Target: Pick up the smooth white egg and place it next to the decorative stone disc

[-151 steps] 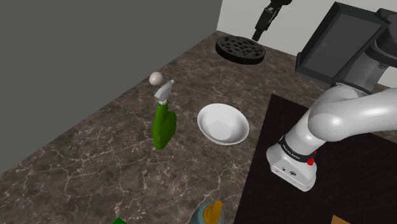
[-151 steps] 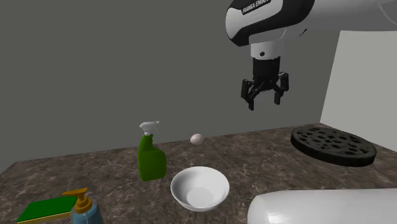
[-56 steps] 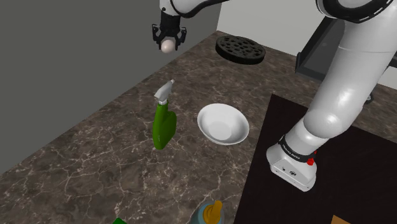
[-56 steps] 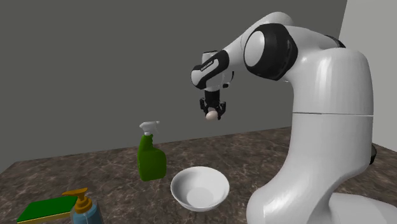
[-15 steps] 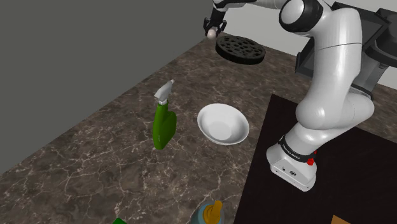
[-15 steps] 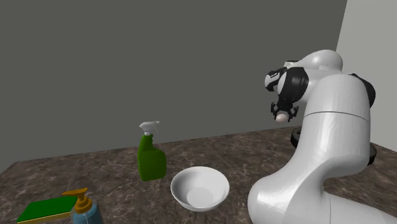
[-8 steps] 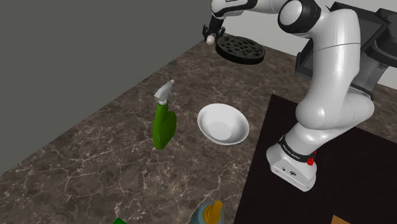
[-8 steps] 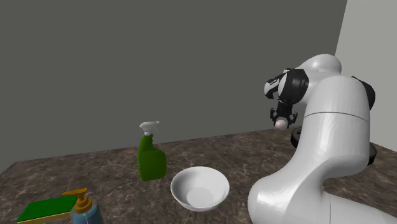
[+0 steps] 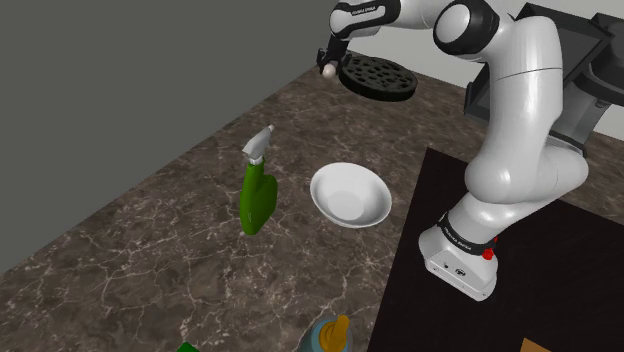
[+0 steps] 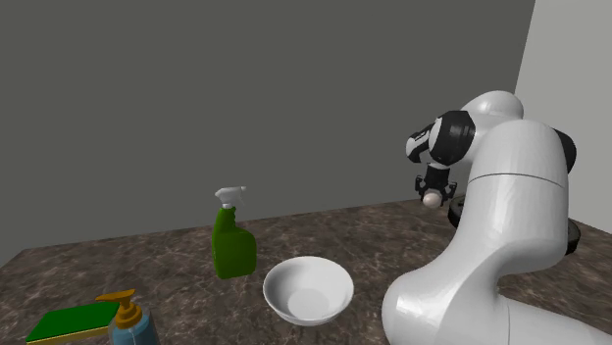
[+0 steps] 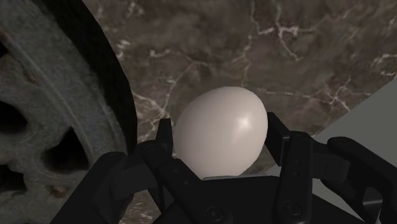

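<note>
My black gripper (image 9: pixel 328 66) is shut on a smooth white egg (image 11: pixel 221 131), which its fingers clasp from both sides. In the shoulder view the egg (image 9: pixel 327 71) hangs just left of the dark perforated stone disc (image 9: pixel 377 77), low over the marble counter near the back wall. The second exterior view has the egg (image 10: pixel 430 199) in the gripper (image 10: pixel 431 196), with a sliver of the disc (image 10: pixel 456 212) behind the white arm. The wrist view puts the disc's dark rim (image 11: pixel 57 95) close beside the egg.
A green spray bottle (image 9: pixel 257 190) and a white bowl (image 9: pixel 350 196) stand mid-counter. A soap dispenser (image 10: pixel 129 320) and a green sponge (image 10: pixel 69 320) sit at the near end. The grey wall runs close behind the disc. The dark stand (image 9: pixel 500 270) fills the shoulder view's lower right.
The gripper has picked up the egg from the counter and brought it to a spot low beside the disc. Its grip was open and empty before.
</note>
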You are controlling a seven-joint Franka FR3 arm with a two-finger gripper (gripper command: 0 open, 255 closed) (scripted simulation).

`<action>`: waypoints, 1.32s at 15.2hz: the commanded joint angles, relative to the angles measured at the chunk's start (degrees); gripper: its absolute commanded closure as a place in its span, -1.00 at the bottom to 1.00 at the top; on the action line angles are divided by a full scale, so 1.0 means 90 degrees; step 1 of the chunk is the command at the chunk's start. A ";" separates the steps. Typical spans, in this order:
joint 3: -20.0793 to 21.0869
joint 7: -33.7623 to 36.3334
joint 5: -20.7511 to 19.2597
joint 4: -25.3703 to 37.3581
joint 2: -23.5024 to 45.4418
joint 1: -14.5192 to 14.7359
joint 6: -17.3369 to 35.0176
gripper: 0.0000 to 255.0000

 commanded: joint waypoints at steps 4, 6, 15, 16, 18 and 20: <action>-0.0001 0.0003 -0.0002 -0.0018 0.0002 0.0000 0.0024 1.00; -0.0001 0.0003 -0.0002 -0.0018 0.0002 0.0000 0.0024 1.00; 0.0067 -0.0031 0.0080 -0.0117 -0.0431 -0.0066 -0.0307 -1.00; 0.0083 -0.0041 0.0102 -0.0125 -0.0535 -0.0081 -0.0402 -1.00; 0.0083 -0.0041 0.0103 -0.0127 -0.0536 -0.0081 -0.0401 -1.00; 0.0083 -0.0041 0.0103 -0.0125 -0.0536 -0.0081 -0.0402 -1.00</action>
